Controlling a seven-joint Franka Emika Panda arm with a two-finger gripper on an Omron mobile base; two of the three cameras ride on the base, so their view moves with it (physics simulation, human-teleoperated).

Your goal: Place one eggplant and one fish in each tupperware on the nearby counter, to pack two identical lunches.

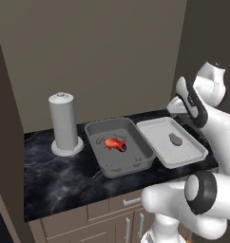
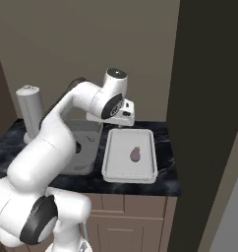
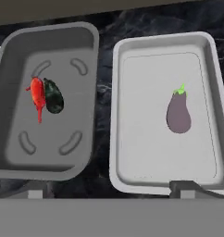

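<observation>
Two containers sit side by side on the counter (image 1: 50, 175), nearly touching. The left tupperware (image 3: 21, 159) holds a fish (image 3: 37, 95) with a dark eggplant (image 3: 53, 96) touching its right side. Right of that tupperware, the second tupperware (image 3: 132, 178) holds a lone eggplant (image 3: 178, 113). Left of the tupperware, behind, stands a paper towel holder (image 1: 63, 124).

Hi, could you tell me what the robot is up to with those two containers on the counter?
It is packing two matching lunches. The darker grey tupperware already holds a red fish beside a dark eggplant. The lighter tupperware next to it holds one purple eggplant and no fish so far. The pincer hovers above the two containers with nothing between its fingertips, so that second lunch is unfinished. A tall grey cylinder stands on the counter off to the side.
</observation>
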